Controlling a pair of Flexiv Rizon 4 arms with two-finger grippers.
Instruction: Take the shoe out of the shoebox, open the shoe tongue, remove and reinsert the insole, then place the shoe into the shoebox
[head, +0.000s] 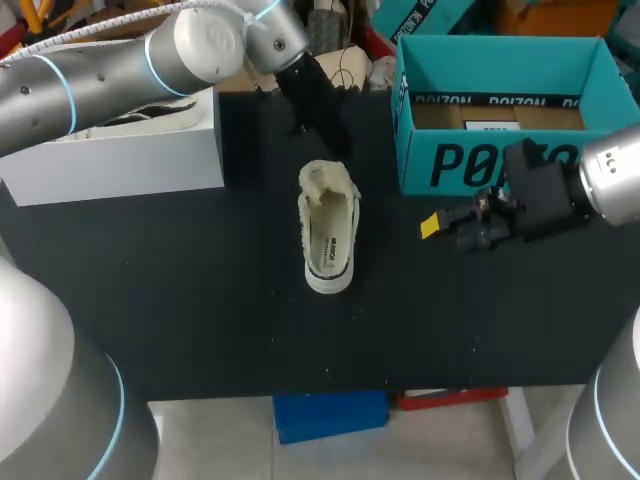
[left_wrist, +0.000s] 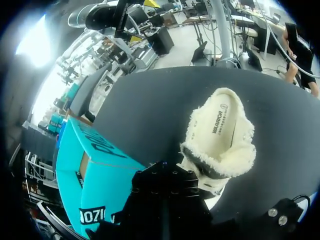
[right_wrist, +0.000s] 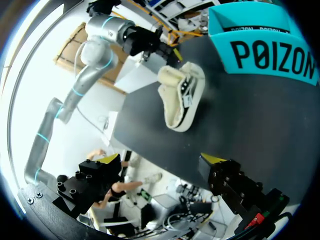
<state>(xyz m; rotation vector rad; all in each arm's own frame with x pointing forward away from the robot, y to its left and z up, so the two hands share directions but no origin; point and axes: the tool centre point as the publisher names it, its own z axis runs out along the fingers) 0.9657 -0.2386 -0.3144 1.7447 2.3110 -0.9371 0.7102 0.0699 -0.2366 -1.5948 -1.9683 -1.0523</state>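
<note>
**Tabletop layout.** The shoe (head: 326, 235) lies on the black tabletop (head: 180, 300), outside the shoebox (head: 500, 165). It rests sole down near the tabletop's middle. Its fleece-lined opening faces up and the insole (head: 325, 246) is visible inside. The fleece collar end points toward the far edge and the white rubber end toward the near edge. The teal shoebox stands open at the far right, apart from the shoe, with its cardboard floor exposed. A white box (head: 120, 160) sits at the far left.

**Left arm.** The arm enters from the far left and passes over the white box. The left end effector (head: 325, 130) is positioned at the collar end of the shoe. In the left wrist view the fleece collar lies directly ahead of the dark body. It is closed, but whether it contacts the shoe cannot be told.

**Right arm.** The right end effector (right_wrist: 161, 160) hangs over bare tabletop in front of the shoebox, to the right of the shoe and apart from it. It is open. The yellow tips stand wide apart with nothing between them.
</note>
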